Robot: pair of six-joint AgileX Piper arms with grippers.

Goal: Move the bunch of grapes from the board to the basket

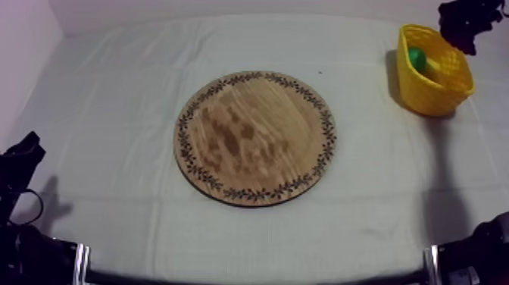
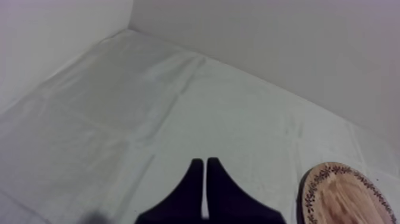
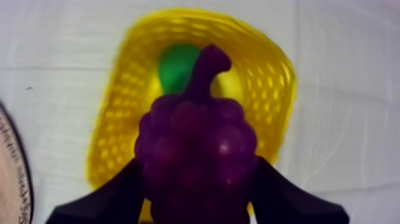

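Note:
A purple bunch of grapes (image 3: 196,152) with a curved stem hangs over the yellow basket (image 3: 122,113), held between the black fingers (image 3: 107,196) of my right gripper (image 3: 196,184), which is shut on it. In the top view the right gripper (image 1: 463,21) is a dark shape above the yellow basket (image 1: 443,95) at the far right. A green fruit (image 1: 416,57) lies inside the basket. The round wooden board (image 1: 254,136) with its patterned rim lies bare in the middle of the table. My left gripper (image 2: 205,170) is shut on nothing, low at the left, well away from the board.
The grey-white cloth (image 1: 113,98) spreads open around the board. My left arm (image 1: 19,163) rests at the lower left edge. A pale wall (image 2: 268,42) stands behind the table's far side.

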